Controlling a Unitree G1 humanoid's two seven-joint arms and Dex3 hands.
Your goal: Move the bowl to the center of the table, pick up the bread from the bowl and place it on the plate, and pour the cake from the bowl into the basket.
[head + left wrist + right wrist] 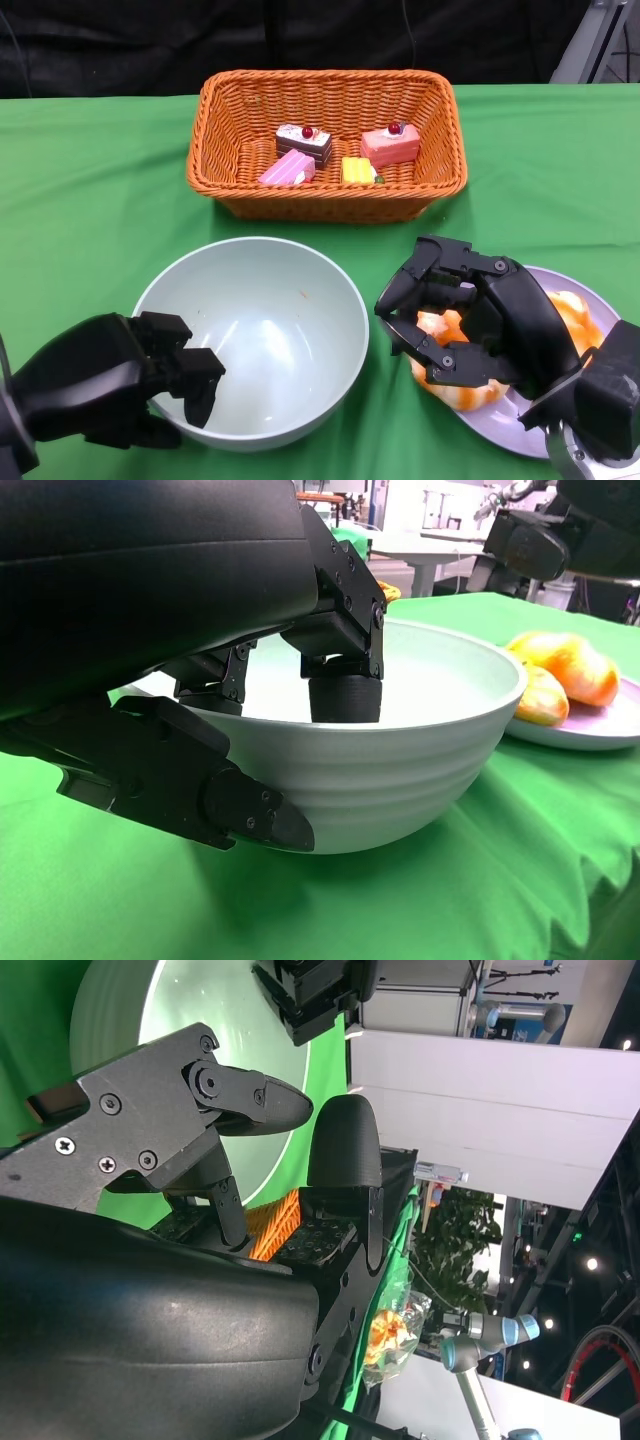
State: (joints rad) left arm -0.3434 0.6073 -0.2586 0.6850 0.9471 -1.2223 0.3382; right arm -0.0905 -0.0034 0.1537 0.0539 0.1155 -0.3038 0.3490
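Now the left robot hand (120, 385) grips the near rim of the bowl (262, 335) mid-desk. The right robot hand (470, 320) hovers shut over the bread (455, 385) on the plate (545, 435).

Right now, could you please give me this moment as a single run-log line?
left hand grips bowl rim | bowl empty | right hand over bread on plate | cakes in basket

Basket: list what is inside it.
The basket holds four cake pieces: a white and brown slice with a cherry, a pink one with a cherry, a pink wedge and a yellow piece. Its front wall hides the nearest floor.
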